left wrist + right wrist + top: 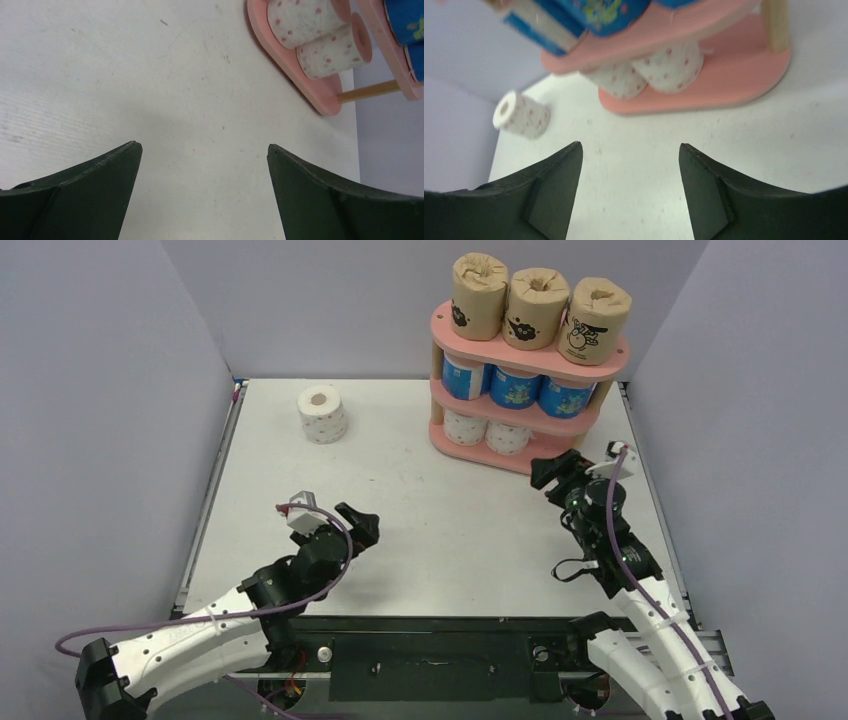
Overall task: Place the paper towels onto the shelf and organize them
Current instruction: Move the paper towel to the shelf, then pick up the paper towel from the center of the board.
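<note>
Spread and empty: left fingers (358,524), low over the pale worktop (430,550). Also spread, empty: right fingers (552,472), just before the pink three-tier shelf (441,328). The last loose roll, a white pink-dotted toilet-paper roll (322,413), stands on end, core up, far-left. It is ahead of the left fingers, well apart. The left arm is nearer.
</note>
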Available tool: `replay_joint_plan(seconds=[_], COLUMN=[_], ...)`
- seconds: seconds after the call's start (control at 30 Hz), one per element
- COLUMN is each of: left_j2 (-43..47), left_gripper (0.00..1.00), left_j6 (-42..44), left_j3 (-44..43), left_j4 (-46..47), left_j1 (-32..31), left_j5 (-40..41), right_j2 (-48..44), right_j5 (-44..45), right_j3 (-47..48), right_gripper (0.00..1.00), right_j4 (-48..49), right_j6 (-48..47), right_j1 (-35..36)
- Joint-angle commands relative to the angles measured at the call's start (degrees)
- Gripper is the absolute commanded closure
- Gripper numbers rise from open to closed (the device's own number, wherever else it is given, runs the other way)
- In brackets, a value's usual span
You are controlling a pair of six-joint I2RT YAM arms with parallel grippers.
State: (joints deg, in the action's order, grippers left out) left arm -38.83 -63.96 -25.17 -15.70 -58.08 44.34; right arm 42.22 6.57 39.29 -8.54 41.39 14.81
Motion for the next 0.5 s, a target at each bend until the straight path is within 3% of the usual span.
replay_joint_plan(seconds=[0.0,0.23,0.47], left_j2=[-1.8,-12.56,-29.62], left_gripper=[0.04,0.04,0.04], left_j6=[5.95,10.15,14.61], left_j3=[-5.62,-18.63,-33.05], left_j4=[0.88,-0.93,-3.49], left_j1=[8.52,27.24,37.12], left_j5=[-6.61,-19.22,-19.99], right_j2=[-2.59,-0.43,7.44], right_j5=[8.13,12.31,17.26], right_j3=[-3.48,-8.76,-9.38], right_gripper=[0.34,0.3,0.21], right_j4=[-7.15,-8.7,-11.1], right_j6=[-1.8,1.59,5.23], right_j1=[10.83,21.64,26.0])
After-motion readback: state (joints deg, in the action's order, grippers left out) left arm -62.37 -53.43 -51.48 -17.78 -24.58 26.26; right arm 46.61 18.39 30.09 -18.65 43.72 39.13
